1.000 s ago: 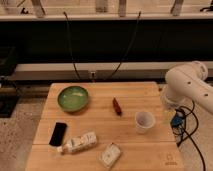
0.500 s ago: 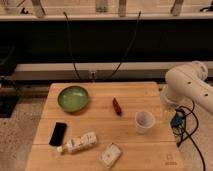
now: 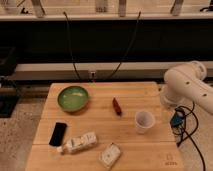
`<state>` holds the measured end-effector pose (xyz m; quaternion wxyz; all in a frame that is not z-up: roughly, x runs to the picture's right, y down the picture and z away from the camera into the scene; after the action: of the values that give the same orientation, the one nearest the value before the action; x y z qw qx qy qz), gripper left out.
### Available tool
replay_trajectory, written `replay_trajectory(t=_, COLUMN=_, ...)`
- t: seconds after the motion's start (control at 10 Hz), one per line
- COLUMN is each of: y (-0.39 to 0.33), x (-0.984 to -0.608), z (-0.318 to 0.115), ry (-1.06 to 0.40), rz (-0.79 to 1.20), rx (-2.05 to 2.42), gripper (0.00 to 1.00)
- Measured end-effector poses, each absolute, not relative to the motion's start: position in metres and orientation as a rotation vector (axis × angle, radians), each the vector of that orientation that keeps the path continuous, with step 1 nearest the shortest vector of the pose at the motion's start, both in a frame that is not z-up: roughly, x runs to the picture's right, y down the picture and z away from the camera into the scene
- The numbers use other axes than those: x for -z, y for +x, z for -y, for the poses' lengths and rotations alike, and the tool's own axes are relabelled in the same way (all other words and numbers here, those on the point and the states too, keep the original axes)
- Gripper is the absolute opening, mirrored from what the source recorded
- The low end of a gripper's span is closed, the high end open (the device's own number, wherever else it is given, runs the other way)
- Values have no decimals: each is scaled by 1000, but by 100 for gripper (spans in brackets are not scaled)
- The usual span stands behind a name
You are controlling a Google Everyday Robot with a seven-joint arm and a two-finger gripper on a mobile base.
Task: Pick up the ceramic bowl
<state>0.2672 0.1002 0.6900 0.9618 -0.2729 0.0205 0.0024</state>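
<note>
My claw (image 3: 176, 121) hangs just off the desk's (image 3: 150, 95) edge; clenched or released, I cannot tell. The white cup (image 3: 144, 121) stands near it; the ceramic bowl (image 3: 73, 97) lies well apart.

No legible text; the small mark (image 3: 170, 161) on the table (image 3: 125, 137) is unreadable; gripper in view

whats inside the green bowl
The ceramic bowl looks empty: only its glossy green inside shows. The table under it is bare. The gripper is in view; it and the arm show at right.
</note>
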Motion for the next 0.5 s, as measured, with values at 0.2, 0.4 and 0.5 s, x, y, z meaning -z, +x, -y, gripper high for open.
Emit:
replay_trajectory(t=0.2, y=236, x=-698, z=-92, ry=-536, rz=-38, rx=43, gripper=80)
replay_trajectory(t=0.4, y=214, x=-705, z=-83, ry=-515, rz=-38, rx=97, gripper=80)
replay_trajectory(t=0.5, y=206, x=-707, z=-81, ry=-507, rz=-37, rx=120, gripper=80)
